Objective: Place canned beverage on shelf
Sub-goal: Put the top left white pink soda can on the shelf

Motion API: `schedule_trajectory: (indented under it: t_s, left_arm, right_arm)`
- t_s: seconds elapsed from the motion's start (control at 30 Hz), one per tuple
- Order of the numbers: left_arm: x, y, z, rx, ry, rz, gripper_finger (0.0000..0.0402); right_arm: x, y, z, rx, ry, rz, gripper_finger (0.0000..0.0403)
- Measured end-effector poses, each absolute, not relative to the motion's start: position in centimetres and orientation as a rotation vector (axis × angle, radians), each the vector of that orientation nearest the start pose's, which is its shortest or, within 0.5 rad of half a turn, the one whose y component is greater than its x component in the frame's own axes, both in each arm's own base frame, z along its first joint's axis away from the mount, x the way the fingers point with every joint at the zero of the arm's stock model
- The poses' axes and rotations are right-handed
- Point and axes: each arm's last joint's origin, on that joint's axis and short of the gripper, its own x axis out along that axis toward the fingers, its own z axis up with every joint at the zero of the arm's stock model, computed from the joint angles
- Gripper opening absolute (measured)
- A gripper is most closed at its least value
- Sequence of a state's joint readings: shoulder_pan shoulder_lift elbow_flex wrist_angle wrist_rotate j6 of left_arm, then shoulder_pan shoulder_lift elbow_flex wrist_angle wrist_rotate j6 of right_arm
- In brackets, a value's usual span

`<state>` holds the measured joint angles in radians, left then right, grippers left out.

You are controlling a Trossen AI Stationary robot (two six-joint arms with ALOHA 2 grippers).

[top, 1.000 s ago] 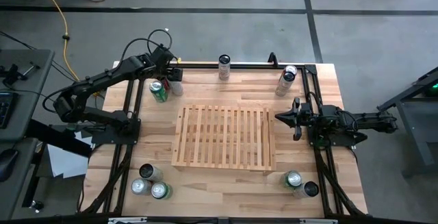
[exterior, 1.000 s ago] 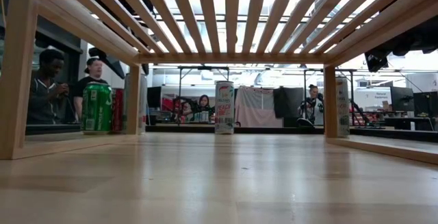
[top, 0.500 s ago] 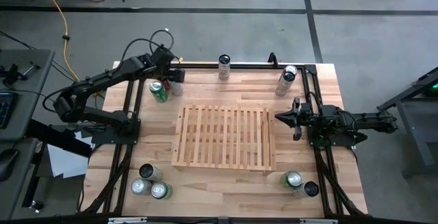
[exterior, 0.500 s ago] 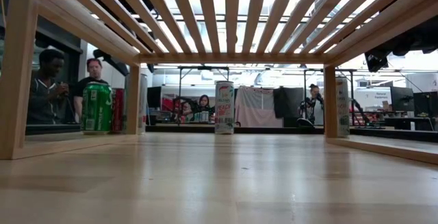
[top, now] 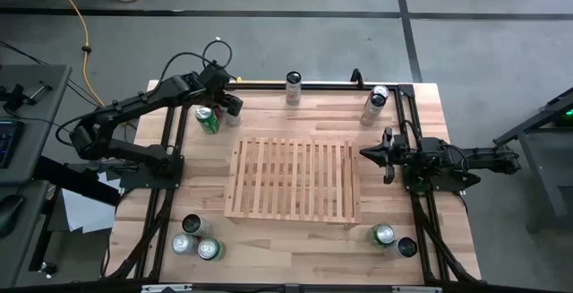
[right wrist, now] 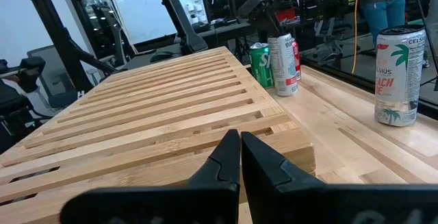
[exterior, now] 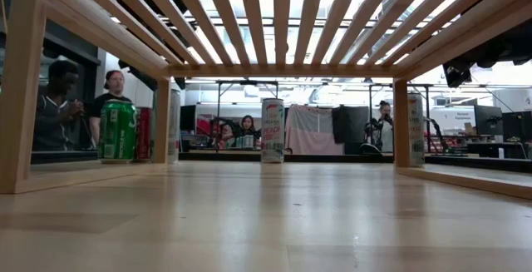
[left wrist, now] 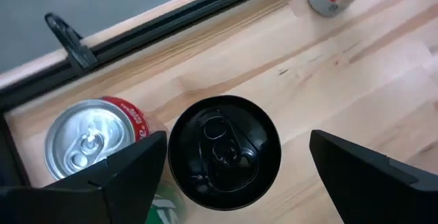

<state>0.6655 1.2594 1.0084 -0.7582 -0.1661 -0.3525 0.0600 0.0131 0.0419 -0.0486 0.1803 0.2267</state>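
With our left arm over the counter's far left corner: fingers [left wrist: 233, 176] apart, straddling the black can [left wrist: 224, 148]
Neighbours: silver-topped can [left wrist: 90, 139] touching it
Right fingers [right wrist: 239, 157]: together, beside the shelf [top: 293, 179]

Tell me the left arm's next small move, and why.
Probably lower the left end effector straight down. Its open fingers straddle the black-topped can from above, with a red can with a silver top close beside. The slatted light-wood shelf holds no cans yet.
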Motion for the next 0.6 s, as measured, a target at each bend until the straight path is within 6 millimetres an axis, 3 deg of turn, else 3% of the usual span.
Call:
schedule_trajectory:
  t_s: [0.6]
  left_arm:
    - [18.84,15.31,27.0,0.006,1.105,0.563,0.0349]
  right_arm:
    - [9.55,0.05,17.22,0.224,0.006,-0.122,0.0]
